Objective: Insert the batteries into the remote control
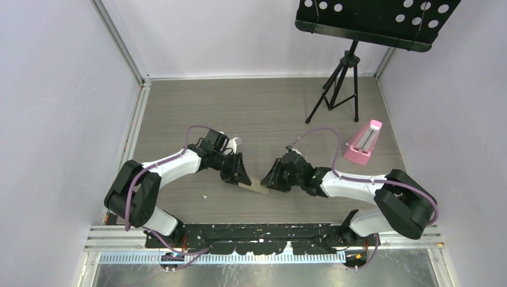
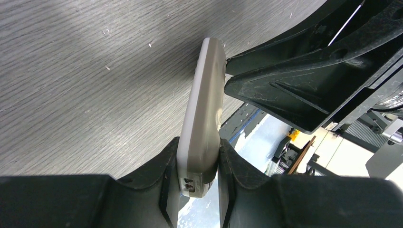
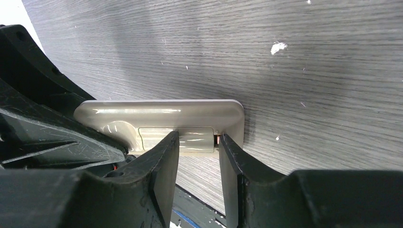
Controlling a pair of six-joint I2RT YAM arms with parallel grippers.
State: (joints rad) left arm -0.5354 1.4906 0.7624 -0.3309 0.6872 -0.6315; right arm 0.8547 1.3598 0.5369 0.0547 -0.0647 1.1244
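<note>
Two grippers meet at one remote.
Left gripper [image 2: 198,156] clamps the left end of the remote control [image 2: 206,95]. Right gripper [image 3: 196,142] is at the remote's battery compartment, grip unclear. A pink wedge [image 1: 363,142] sits well to the remote's right.

A grey wood-grain worktop [image 1: 263,107] carries scattered small white specks [image 3: 278,47]. At its far right stands a black music stand [image 1: 342,84] on a tripod, with its perforated tray tilted at the top of the overhead view. A pink wedge-shaped object [image 1: 363,143] sits near the tripod's feet, closer to the right-hand wall.
</note>
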